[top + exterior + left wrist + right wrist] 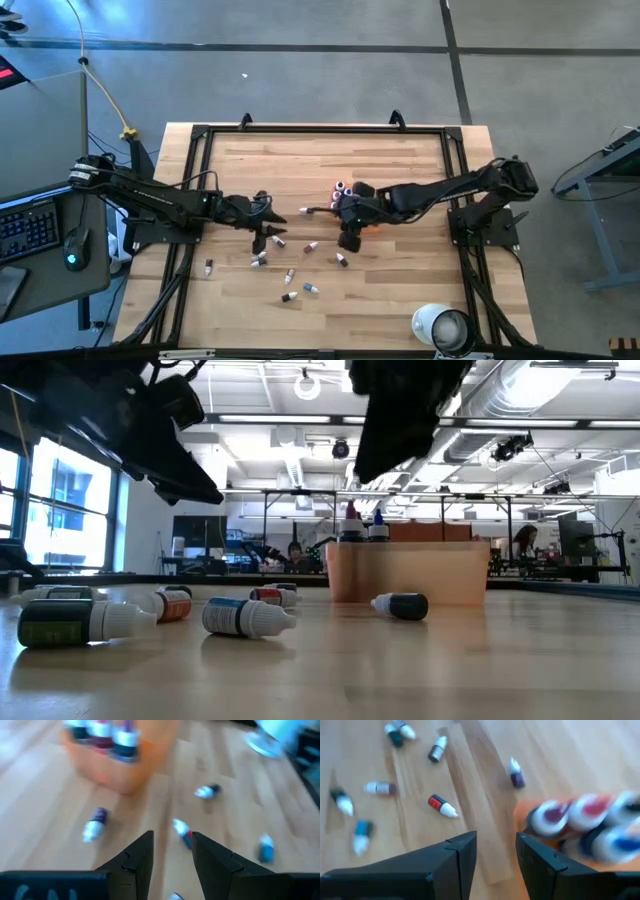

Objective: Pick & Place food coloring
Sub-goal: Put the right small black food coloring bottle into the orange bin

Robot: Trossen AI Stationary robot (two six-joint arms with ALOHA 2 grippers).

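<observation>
Food coloring bottles (288,277), tiny with white tips and dark or red bodies, are scattered flat on the table (400,290); several stand in the orange tray (408,572). Both the left gripper (172,851) and the right gripper (496,851) are held spread and empty.

The robot has 2 dark, near-black arms of jointed segments with thin black cables along them. The left gripper (172,865) and right gripper (496,865) each end in 2 matte black, angular, wedge-shaped fingers.
</observation>
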